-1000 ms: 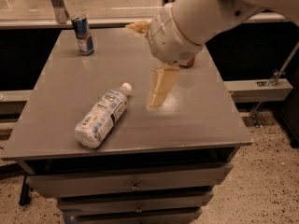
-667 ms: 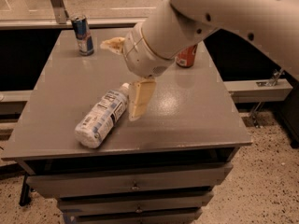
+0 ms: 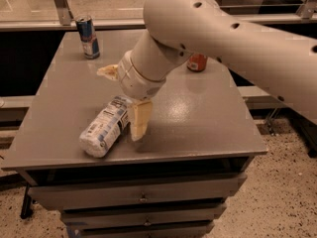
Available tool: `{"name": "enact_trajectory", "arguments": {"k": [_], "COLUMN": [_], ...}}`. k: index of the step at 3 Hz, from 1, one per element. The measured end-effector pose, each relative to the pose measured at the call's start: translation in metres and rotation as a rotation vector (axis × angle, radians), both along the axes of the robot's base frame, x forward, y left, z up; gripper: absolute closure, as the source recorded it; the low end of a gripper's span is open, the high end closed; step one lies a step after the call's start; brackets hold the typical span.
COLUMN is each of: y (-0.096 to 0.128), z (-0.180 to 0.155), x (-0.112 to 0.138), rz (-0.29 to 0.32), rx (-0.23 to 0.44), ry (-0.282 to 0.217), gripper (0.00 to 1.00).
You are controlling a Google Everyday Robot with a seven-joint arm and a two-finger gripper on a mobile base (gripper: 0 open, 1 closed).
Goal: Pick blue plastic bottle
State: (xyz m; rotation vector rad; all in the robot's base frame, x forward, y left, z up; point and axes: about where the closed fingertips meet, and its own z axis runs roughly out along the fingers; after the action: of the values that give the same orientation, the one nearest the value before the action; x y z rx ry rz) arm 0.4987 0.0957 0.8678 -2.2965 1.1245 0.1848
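The blue plastic bottle [image 3: 105, 126] lies on its side on the grey table [image 3: 208, 123], near the front left, its base toward the front edge. Its label is white and light blue with a black text panel. Its cap end is hidden under my gripper [image 3: 123, 95]. The gripper is open and sits over the bottle's far end. One cream finger [image 3: 139, 119] is down right next to the bottle's right side. The other finger [image 3: 107, 72] sticks out behind the bottle to the left. The big white arm reaches in from the upper right.
A slim blue-and-silver can [image 3: 88, 36] stands upright at the table's far left. A red soda can [image 3: 197, 62] stands at the far right, partly hidden by my arm. Drawers [image 3: 143, 197] sit below the tabletop. The floor is speckled.
My gripper has moved left and toward the front, from the right of the bottle to over its cap end. The bottle and cans have not moved.
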Motion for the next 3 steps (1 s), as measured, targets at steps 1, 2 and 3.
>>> {"name": "enact_trajectory", "arguments": {"k": [1, 2, 3], "y": [-0.008, -0.012, -0.013], "z": [-0.021, -0.032, -0.032], "x": [0.005, 0.009, 0.009], "rz": [0.005, -0.008, -0.01], "rx": [-0.057, -0.093, -0.097], "ry": [0.012, 0.026, 0.028], "gripper": [0.16, 0.39, 0.62]}}
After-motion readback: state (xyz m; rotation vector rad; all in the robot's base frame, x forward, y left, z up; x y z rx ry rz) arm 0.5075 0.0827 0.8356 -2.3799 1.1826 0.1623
